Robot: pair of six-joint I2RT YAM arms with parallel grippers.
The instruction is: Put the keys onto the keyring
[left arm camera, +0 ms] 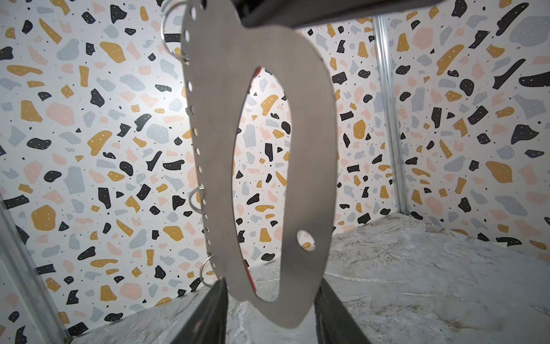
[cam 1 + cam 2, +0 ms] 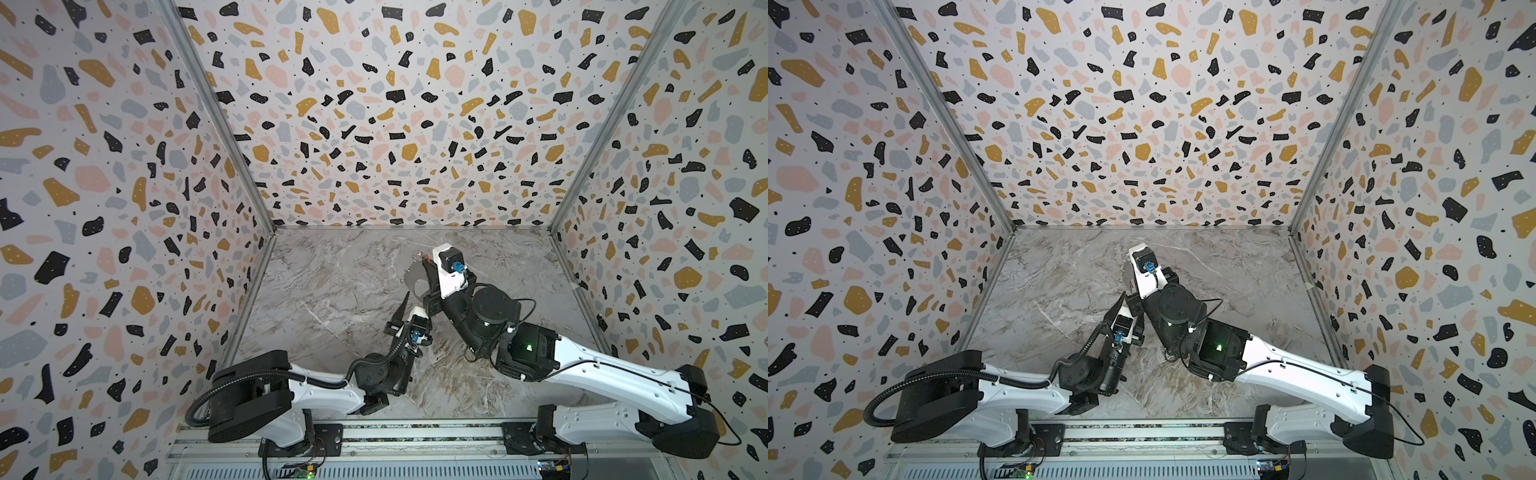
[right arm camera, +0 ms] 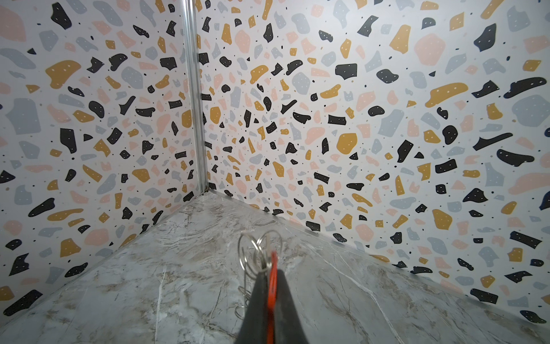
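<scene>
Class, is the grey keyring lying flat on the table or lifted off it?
Lifted: the keyring stands clear of the marble table, seen through its hole.

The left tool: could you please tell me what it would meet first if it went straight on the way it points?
The keyring: its free end hangs between the fingers of the left tool, so it would likely meet that plate first; the remaining gap is unclear.
</scene>
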